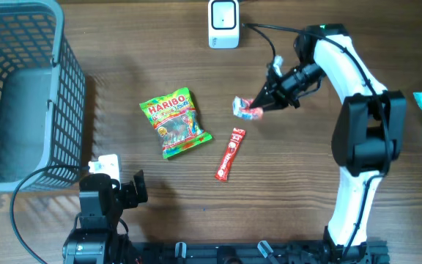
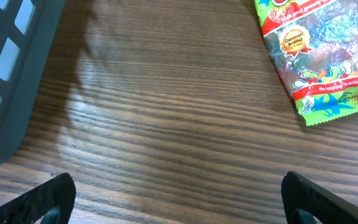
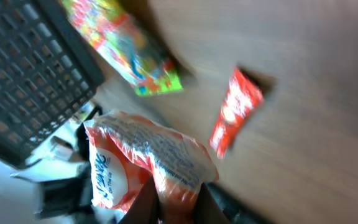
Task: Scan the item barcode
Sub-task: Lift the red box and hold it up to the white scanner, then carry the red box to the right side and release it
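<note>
Two grippers for you to check: your right gripper (image 1: pixel 262 106) is clenched on a small white-and-red snack packet (image 1: pixel 245 108), pinching it by one end and holding it off the table (image 1: pixel 306 198), below the white barcode scanner (image 1: pixel 223 23) and just above the red stick packet (image 1: pixel 230 153). Your left gripper (image 2: pixel 179 205) has its jaws spread wide with nothing between them, low over bare wood between the grey basket (image 1: pixel 64 110) and the Haribo bag (image 1: pixel 174 122).

Overhead looks straight down on the whole table (image 1: pixel 284 213); both close wrist cameras share the Haribo bag (image 1: pixel 174 123) and basket (image 1: pixel 20 88).
</note>
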`<action>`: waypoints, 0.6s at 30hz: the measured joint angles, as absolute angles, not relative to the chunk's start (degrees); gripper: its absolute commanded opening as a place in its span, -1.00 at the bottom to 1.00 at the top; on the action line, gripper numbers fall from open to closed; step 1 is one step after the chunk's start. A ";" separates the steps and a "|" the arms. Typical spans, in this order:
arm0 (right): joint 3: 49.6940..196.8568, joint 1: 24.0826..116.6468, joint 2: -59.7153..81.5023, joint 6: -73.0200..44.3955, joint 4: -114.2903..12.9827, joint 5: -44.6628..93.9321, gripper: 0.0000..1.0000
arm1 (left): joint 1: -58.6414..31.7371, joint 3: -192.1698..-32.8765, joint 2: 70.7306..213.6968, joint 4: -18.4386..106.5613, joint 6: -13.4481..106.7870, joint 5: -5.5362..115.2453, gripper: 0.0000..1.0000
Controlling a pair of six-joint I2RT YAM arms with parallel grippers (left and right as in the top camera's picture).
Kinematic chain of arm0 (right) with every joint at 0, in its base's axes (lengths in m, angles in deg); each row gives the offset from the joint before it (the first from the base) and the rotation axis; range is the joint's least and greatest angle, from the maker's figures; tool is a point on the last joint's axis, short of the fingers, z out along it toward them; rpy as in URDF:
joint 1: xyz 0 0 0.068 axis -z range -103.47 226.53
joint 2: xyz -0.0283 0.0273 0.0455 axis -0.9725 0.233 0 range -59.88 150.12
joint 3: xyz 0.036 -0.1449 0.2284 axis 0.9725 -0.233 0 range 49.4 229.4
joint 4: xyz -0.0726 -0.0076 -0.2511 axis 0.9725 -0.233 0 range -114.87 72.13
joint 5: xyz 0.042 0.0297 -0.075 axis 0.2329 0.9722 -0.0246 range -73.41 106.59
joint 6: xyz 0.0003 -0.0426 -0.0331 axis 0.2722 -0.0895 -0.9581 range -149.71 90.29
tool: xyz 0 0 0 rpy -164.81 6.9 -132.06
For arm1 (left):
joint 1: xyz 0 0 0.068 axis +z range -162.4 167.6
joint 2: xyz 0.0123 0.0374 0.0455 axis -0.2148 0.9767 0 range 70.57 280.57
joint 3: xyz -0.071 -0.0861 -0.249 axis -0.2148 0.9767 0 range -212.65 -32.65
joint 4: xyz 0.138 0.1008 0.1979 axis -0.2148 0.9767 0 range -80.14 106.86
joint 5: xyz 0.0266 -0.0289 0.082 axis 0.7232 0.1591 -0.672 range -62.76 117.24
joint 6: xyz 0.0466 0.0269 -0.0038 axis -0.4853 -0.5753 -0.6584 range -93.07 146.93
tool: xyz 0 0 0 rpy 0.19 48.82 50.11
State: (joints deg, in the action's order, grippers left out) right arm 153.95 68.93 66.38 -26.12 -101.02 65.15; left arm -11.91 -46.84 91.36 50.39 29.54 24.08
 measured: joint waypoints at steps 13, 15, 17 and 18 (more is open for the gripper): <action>154.61 58.53 52.45 -15.71 -46.58 25.59 -0.91 | -11.91 -46.84 91.36 50.39 29.54 24.08 1.00; 154.39 58.18 55.25 -15.58 -40.00 22.81 -0.91 | -11.91 -46.84 91.39 50.41 29.54 24.08 1.00; 154.02 58.18 58.79 -15.73 -33.24 21.00 -0.91 | -11.91 -46.84 91.41 50.39 29.54 24.08 1.00; 153.65 58.18 60.15 -16.24 -28.90 20.54 -0.91 | -11.91 -46.84 91.39 50.39 29.54 24.08 1.00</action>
State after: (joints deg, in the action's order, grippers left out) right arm 153.65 58.18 60.15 -16.24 -28.90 20.54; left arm -11.91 -46.84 91.39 50.39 29.54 24.08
